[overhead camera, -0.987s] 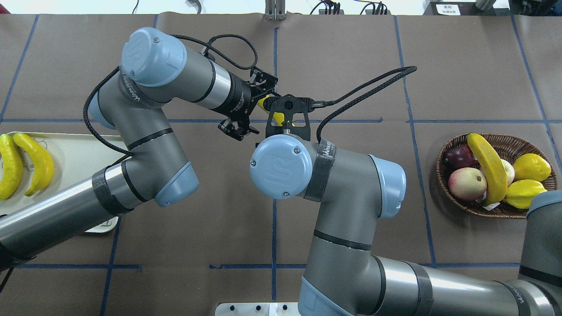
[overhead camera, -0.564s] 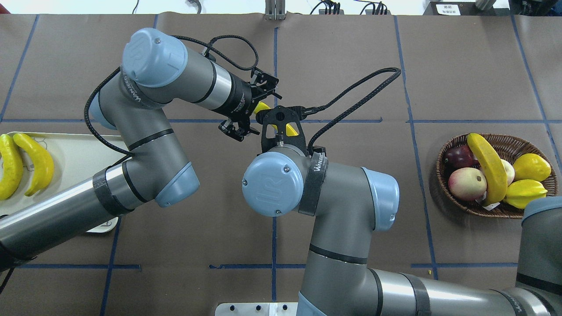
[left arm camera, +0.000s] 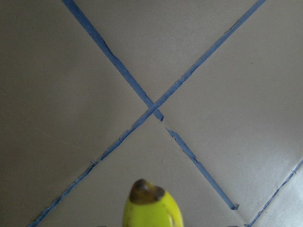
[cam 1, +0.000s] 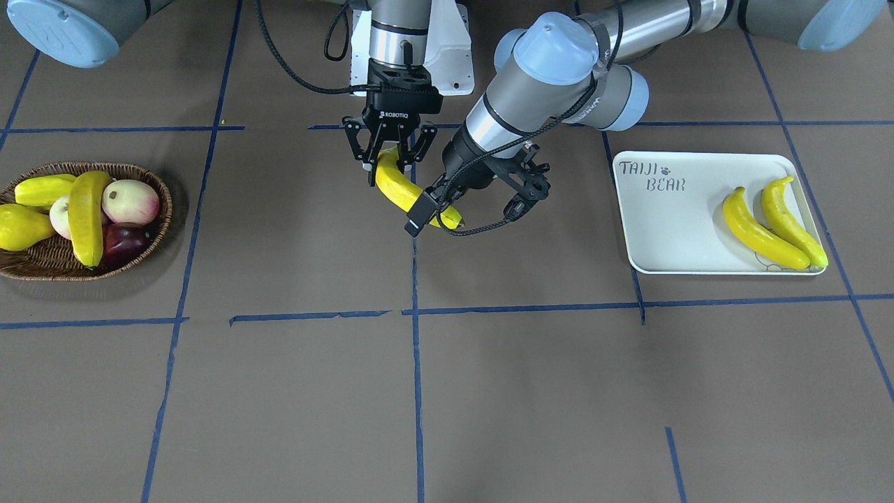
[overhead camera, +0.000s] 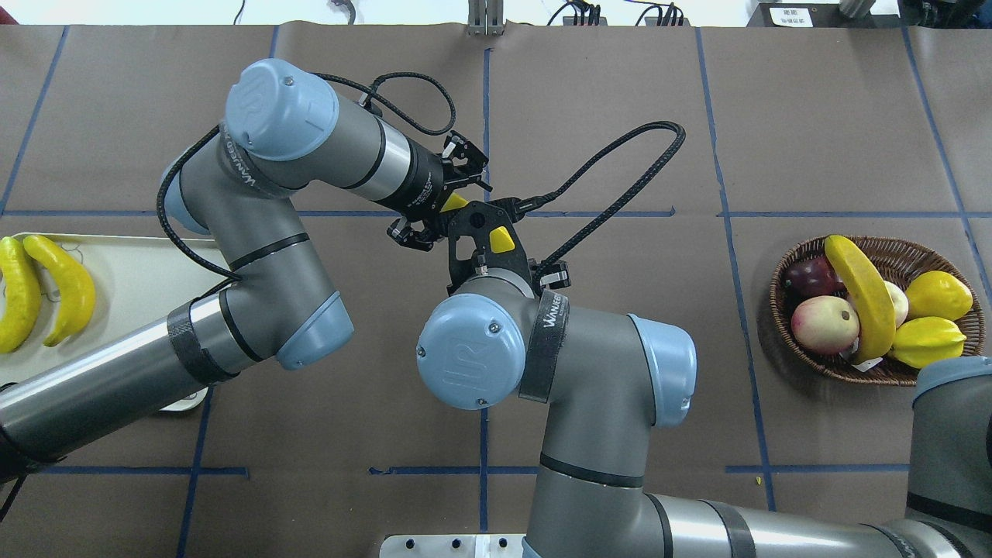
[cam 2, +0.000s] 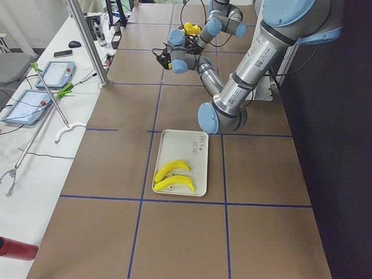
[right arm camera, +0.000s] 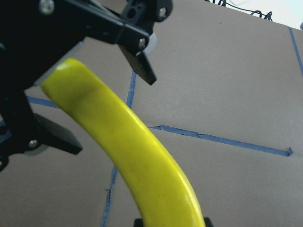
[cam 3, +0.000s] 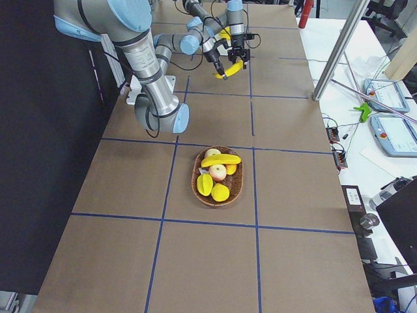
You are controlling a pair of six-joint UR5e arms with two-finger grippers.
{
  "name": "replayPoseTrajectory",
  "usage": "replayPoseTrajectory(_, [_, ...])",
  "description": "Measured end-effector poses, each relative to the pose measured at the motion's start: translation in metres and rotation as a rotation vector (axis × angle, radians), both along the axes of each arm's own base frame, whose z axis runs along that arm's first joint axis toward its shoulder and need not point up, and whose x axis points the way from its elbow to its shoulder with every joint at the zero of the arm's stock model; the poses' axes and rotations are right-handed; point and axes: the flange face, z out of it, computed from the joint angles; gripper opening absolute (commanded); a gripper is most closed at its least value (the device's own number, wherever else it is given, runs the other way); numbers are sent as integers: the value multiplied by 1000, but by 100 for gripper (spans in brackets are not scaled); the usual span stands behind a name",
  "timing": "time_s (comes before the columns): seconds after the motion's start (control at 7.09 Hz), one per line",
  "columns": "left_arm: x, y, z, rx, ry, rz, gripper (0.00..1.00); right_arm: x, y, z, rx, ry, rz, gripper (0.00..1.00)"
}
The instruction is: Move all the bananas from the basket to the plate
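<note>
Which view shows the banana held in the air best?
Exterior front-facing: the held banana shows almost whole. Overhead, the right arm hides most of it; left wrist shows only its tip, right wrist a close stretch, the side views show it small.

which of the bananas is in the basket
The banana lying across the other fruit in the wicker basket. Two bananas lie on the tray, and the fourth banana is in the right hand over mid-table.
</note>
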Motion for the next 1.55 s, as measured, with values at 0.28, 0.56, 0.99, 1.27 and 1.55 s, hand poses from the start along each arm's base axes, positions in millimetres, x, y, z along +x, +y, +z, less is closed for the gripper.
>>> replayPoseTrajectory(0.28, [-3, 1, 4, -2, -3, -1, 56, 0, 0, 3, 0, 5, 1, 2])
replayPoseTrajectory(0.56, [-4, 2, 6, -3, -4, -1, 49, 0, 0, 5, -1, 9, 1, 2])
replayPoseTrajectory(0.99, [-6, 3, 3, -1, 2, -2, 3, -1, 0, 6, -2, 10, 2, 34])
replayPoseTrajectory(1.27, [-7, 4, 1, -11, 6, -6, 0, -1, 0, 5, -2, 9, 3, 99])
replayPoseTrajectory(1.55, [-8, 3, 2, -17, 4, -10, 0, 1, 1, 3, -2, -1, -2, 99])
